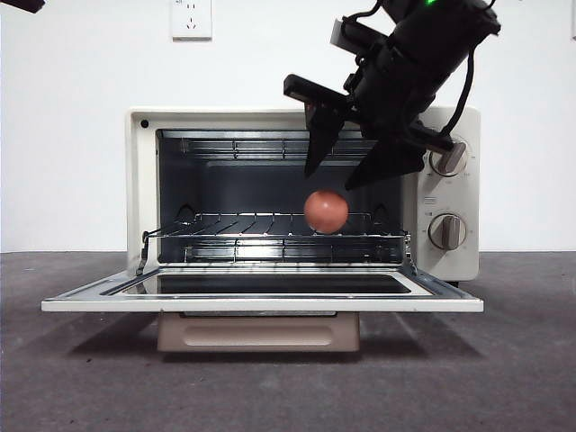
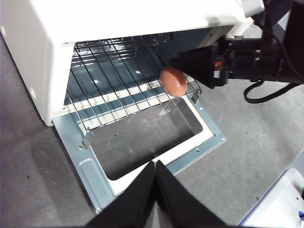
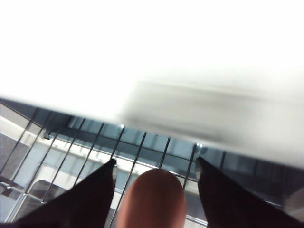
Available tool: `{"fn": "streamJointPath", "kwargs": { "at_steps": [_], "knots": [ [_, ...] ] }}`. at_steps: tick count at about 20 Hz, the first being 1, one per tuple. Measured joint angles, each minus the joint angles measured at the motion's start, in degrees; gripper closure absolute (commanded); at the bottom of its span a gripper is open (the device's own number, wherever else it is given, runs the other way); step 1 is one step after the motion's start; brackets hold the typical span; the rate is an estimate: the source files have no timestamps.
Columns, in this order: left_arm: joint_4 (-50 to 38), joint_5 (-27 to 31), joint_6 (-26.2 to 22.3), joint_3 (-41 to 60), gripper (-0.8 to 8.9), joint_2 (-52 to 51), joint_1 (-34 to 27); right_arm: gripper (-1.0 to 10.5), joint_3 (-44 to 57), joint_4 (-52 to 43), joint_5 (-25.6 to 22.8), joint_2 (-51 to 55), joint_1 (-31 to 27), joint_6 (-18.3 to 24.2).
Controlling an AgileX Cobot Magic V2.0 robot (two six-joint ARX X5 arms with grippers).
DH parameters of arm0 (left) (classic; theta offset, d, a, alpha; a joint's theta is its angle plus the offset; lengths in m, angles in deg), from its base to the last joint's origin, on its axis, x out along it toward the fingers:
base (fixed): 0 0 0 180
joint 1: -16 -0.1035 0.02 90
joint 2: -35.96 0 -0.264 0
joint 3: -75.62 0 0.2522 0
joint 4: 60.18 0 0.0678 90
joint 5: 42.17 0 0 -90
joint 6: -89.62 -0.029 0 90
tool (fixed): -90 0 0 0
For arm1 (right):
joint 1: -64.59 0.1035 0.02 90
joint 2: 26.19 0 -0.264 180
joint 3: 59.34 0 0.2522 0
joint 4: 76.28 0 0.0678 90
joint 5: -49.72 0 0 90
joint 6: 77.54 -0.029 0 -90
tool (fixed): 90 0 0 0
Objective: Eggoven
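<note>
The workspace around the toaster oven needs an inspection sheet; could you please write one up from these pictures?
Surface: dark grey table, bare where visible.
Job's things: egg on the wire rack near its front edge; toaster oven door folded down flat.
Clutter: pale object at the table's edge, unclear.
Grippers: right gripper open just above the egg, not touching; left gripper shut, waiting before the door.
Cables: black cable looping on right arm.
Surroundings: white wall, socket.

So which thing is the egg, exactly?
Find the cream boxy toaster oven with its door folded down. On its wire rack, toward the dial side, sits the small reddish-brown egg, the only round, warm-coloured thing inside, below the right gripper and its open jaws.
</note>
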Motion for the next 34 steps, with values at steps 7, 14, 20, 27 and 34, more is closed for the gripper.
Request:
{"fn": "streamJointPath", "kwargs": {
  "at_steps": [7,14,20,27,34],
  "knots": [
    [-4.6,0.0,0.2,1.0,8.07,2.2,0.0,6.8,0.0,11.6,0.0,12.0,0.4,1.0],
    [-21.6,0.4,5.6,14.8,8.07,10.6,-0.8,6.8,0.0,25.6,0.0,32.3,0.8,5.7],
    [-30.2,2.7,6.6,15.7,8.07,22.6,-0.9,6.8,0.0,32.2,-0.1,44.9,0.8,6.7],
    [-35.0,3.1,6.6,15.7,8.07,36.9,-0.5,6.8,0.0,33.5,-0.2,50.6,0.8,6.7],
    [-37.0,0.5,6.6,15.7,8.07,42.9,2.2,6.8,0.0,33.7,-0.6,50.3,0.8,6.7]
  ]
}}
